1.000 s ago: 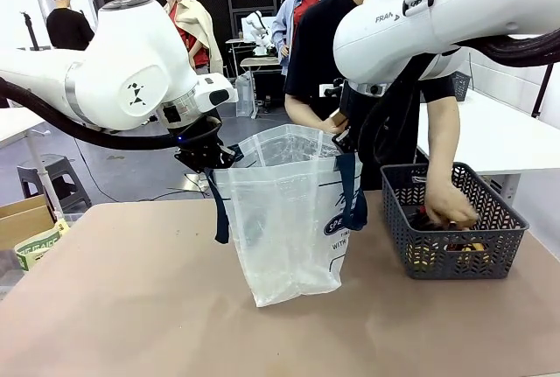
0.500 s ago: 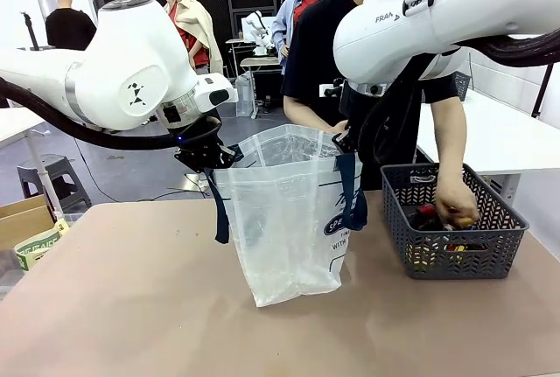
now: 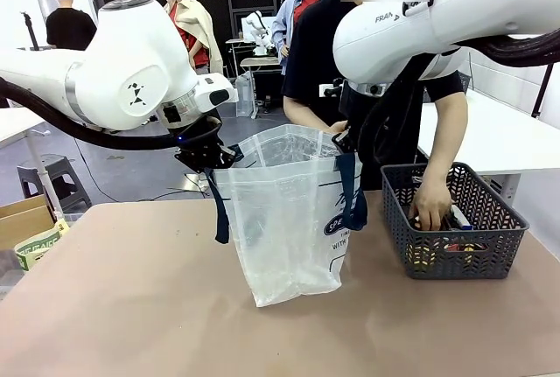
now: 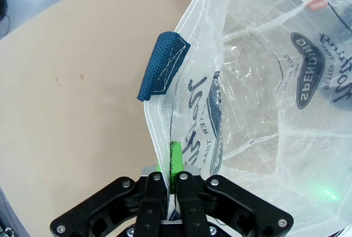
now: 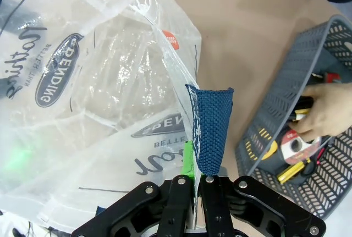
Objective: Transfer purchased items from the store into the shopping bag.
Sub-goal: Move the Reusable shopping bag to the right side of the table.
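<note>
The shopping bag (image 3: 289, 219) is thin, clear plastic, glossy and creased. Its navy straps (image 4: 162, 64) are coarse woven cloth with visible stitching. The basket (image 3: 455, 259) on the right is matt dark grey plastic lattice. The table (image 3: 131, 307) is smooth, matt tan. The arm shells (image 3: 131, 62) are glossy white, and the left gripper (image 4: 169, 163) is matt black.

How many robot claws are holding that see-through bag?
2. The left gripper pinches the shopping bag at one side of its rim; the right gripper pinches the opposite side, beside a navy strap.
</note>
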{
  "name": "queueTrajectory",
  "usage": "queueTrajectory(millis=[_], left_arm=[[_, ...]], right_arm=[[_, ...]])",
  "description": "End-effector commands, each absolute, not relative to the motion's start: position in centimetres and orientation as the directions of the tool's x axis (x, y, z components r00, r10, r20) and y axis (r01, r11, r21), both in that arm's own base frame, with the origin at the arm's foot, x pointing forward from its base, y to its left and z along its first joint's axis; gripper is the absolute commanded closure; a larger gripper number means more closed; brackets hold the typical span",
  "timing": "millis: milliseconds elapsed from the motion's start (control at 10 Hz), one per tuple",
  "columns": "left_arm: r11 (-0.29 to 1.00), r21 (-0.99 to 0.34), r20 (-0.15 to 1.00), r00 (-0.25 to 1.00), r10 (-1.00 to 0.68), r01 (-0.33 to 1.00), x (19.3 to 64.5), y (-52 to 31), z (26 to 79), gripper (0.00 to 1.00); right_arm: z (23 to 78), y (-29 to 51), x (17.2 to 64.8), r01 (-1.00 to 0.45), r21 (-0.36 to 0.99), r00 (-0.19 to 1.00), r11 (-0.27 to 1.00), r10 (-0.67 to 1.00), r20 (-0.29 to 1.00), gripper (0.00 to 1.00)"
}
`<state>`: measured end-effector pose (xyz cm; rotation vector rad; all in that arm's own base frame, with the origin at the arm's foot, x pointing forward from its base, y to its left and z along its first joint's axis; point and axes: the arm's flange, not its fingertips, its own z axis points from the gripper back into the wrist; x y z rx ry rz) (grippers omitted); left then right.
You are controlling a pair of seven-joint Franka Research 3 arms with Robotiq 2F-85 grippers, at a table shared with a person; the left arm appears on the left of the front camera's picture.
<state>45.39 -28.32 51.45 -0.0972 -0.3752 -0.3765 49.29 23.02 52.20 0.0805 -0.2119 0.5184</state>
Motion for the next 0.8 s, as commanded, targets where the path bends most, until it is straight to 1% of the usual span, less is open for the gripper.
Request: queueTrajectory(millis=[0, 500, 700], left_arm=[[0.907, -0.028, 0.380, 0.843, -0.380, 0.421, 45.34, -28.28, 51.43, 1.00], [0.875, -0.050, 0.372, 0.822, -0.430, 0.481, 45.33, -28.24, 51.22, 1.00], [0.884, -0.057, 0.372, 0.831, -0.413, 0.464, 45.40, -28.21, 51.21, 1.00]], right_arm=[[52.22, 22.98, 49.19, -0.504, 0.020, 0.843, 0.864, 0.486, 0.231, 1.00], [52.20, 22.82, 49.12, -0.507, 0.019, 0.838, 0.862, 0.488, 0.244, 1.00], [52.24, 22.80, 49.06, -0.505, 0.016, 0.839, 0.863, 0.486, 0.247, 1.00]])
